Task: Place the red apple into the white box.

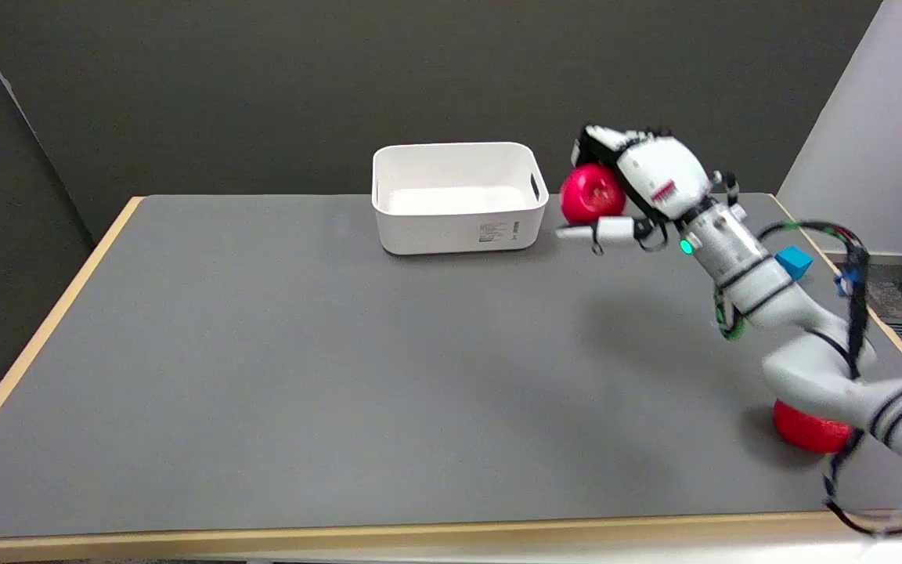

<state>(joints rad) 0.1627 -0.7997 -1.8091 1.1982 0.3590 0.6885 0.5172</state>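
The grey bench filled most of the frame. The white box sat at upper centre, near the far edge. At upper right the right hand was raised, its fingers curled around the red apple, held in the air just right of the box. A second red object lay at lower right, partly behind the arm; a small blue block sat by the right edge.
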